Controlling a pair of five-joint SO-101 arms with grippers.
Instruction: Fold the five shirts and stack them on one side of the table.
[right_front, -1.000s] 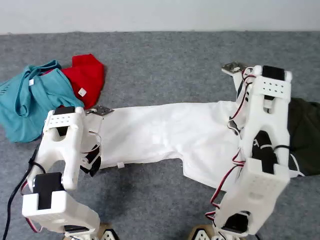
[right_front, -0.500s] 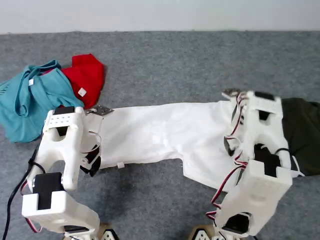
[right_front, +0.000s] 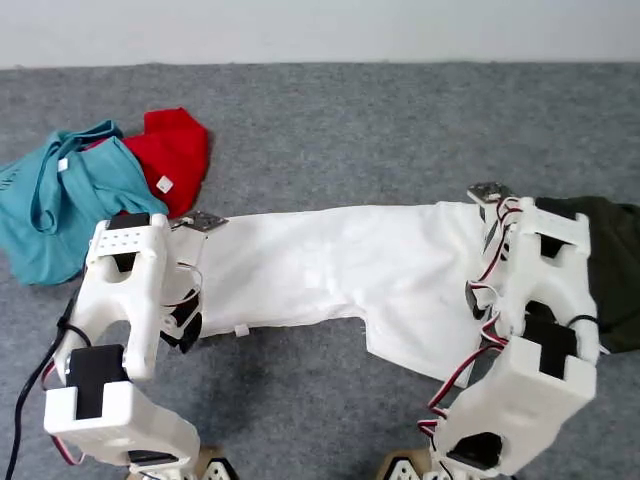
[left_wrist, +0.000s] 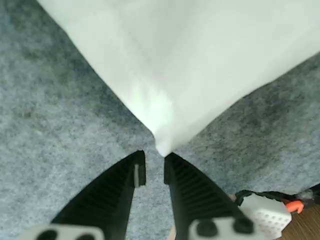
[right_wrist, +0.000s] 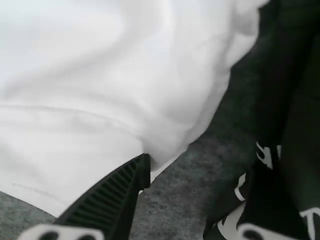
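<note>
Left pincer set narrow, a slim gap showing; the white shirt has a corner right at its tips. Right pincer: wide open. White shirt's edge touches it, dark shirt just beside.

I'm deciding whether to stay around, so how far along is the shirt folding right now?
Nothing looks stacked yet. In hand: the white shirt lies spread out, with the left gripper nearly shut at one corner and the right gripper at the opposite edge. Left: the teal shirt and red shirt sit crumpled together, and the dark shirt lies next to the right gripper.
</note>
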